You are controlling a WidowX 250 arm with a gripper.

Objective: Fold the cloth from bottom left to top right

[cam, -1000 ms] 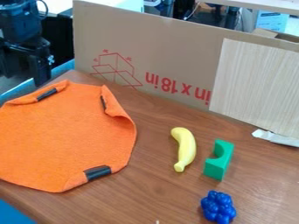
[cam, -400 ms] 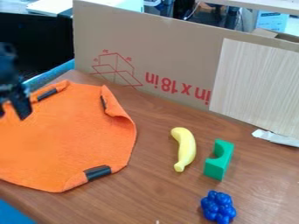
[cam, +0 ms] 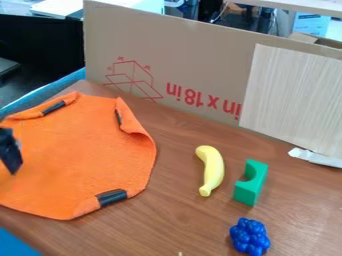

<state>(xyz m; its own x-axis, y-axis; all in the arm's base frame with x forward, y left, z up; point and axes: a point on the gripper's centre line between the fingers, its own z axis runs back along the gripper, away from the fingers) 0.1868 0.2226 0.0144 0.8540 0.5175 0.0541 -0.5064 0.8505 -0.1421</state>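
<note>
Pincer (cam: 9, 152) above felt-like, curl-edged orange cloth (cam: 87, 145), its opening and hold I cannot tell

Matt, soft-looking orange cloth (cam: 87, 150)

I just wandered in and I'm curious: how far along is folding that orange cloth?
Little looks done: the orange cloth lies spread on the table, with only bits of its edge turned in. The gripper is at its left side; whether it grips any cloth, I can't tell. Bringing the bottom left over to the top right seems left.
</note>
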